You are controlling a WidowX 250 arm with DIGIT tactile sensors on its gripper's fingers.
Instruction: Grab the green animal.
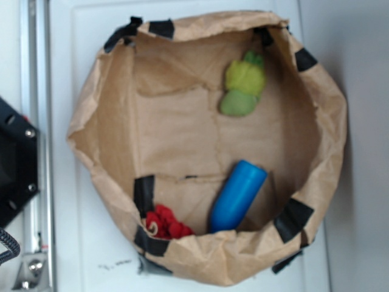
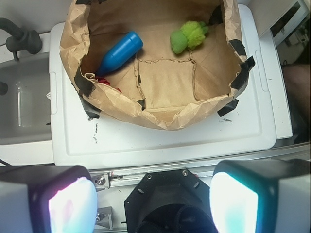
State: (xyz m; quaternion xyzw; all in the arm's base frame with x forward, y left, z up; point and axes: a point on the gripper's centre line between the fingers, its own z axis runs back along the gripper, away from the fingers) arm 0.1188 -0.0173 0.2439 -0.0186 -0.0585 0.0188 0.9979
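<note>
The green animal (image 1: 243,89) (image 2: 188,36) lies inside a brown paper bag (image 1: 115,121) (image 2: 165,104), on its floor near the far wall: a fuzzy yellow-green part joined to a rounded olive part. My gripper (image 2: 153,201) hangs high above the robot's black base, well short of the bag. Its two fingers stand far apart with nothing between them. The gripper does not show in the exterior view.
In the same bag lie a blue cylinder (image 1: 237,196) (image 2: 120,50) and a red knotted fabric lump (image 1: 165,223) (image 2: 103,80). Black tape patches hold the bag's rolled rim. The bag stands on a white board (image 2: 160,138). The black robot base (image 2: 165,201) (image 1: 15,161) sits beside it.
</note>
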